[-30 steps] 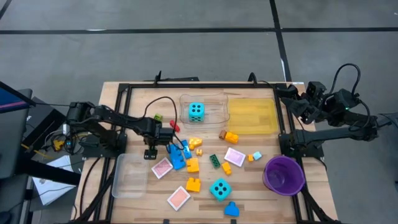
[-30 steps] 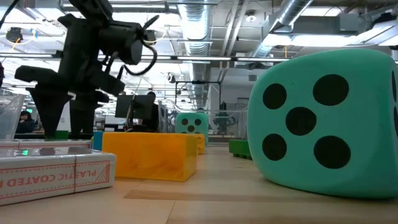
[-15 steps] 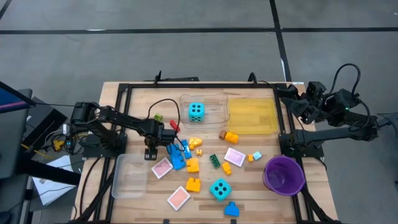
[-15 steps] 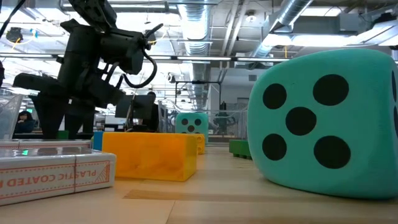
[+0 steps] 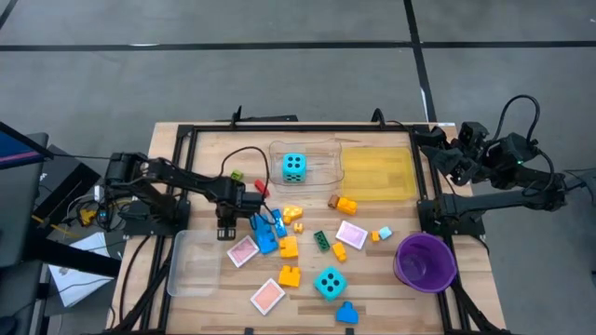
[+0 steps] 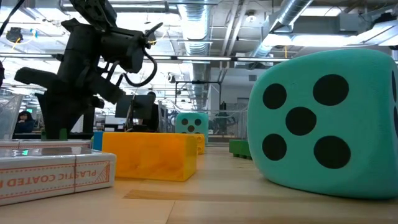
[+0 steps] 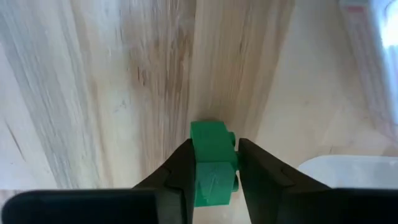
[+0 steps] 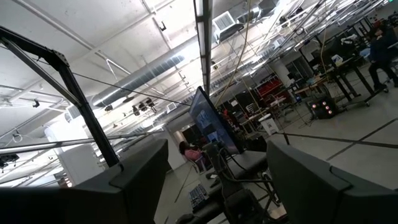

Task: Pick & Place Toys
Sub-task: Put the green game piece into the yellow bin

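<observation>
Pale wood forms the worktop (image 5: 214, 307), crowded with toys. Largest, a turquoise foam die (image 5: 329, 283) sits near six o'clock, its twin (image 5: 294, 167) inside a clear tray (image 5: 321, 151) toward twelve. Bricks and tiles scatter around the centre. At nine o'clock, the left gripper (image 7: 211, 171) reaches down, its jaws narrowed against both sides of a small green brick (image 7: 212, 163), apparently gripping it low on the wood, ready for lifting. The right gripper (image 5: 449, 160) waits at two o'clock, jaws apart and empty.
</observation>
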You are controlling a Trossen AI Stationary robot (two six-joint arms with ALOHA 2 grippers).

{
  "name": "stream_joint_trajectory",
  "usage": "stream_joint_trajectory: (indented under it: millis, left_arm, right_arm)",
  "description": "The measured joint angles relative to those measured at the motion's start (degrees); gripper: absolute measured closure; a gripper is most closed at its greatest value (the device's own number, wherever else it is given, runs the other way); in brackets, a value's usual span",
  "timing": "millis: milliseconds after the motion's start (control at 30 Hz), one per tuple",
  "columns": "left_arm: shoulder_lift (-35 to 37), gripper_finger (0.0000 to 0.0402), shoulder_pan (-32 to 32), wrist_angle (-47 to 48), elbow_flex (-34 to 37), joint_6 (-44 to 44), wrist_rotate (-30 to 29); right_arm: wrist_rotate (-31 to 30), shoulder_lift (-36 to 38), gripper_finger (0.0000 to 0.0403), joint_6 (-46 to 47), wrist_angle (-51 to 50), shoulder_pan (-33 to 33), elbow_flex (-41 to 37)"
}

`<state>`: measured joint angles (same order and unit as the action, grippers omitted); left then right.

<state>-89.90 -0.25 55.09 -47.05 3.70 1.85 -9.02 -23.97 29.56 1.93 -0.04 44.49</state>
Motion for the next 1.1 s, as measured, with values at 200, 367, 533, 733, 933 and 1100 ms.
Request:
stream_joint_trajectory:
  millis: [200, 367, 533, 733, 933, 1100]
  left_arm:
    - [4.22, 0.0316, 0.38, -0.05, -2.35, 1.52, 0.06]
    - [9.44, 0.0316, 1.84, -2.95, -3.65, 5.53, 3.88]
    - [14.98, 0.0316, 3.06, -12.69, -3.69, 13.08, 9.77]
    - [18.50, 0.0316, 3.23, -30.61, -3.69, 25.62, 11.64]
    - [16.73, 0.0316, 3.23, -48.49, -3.74, 36.60, 11.65]
    - [13.77, 0.0316, 3.23, -57.89, -3.70, 42.67, 11.61]
  right_arm:
    - [-0.02, 0.01, 0.0137, 0.26, 0.06, -0.04, 0.00]
    - [-0.02, -0.02, 0.0137, 0.33, 0.04, -0.04, 0.00]
    - [-0.02, 0.01, 0.0137, 0.46, -0.01, -0.04, 0.01]
    - [-0.02, -0.60, 0.0137, 0.46, -0.29, -0.04, 0.02]
    - [-0.04, -3.92, 0.0137, -3.57, -0.05, 0.07, 0.02]
    - [-0.04, -9.84, 0.0137, -11.18, 0.71, 1.27, 0.02]
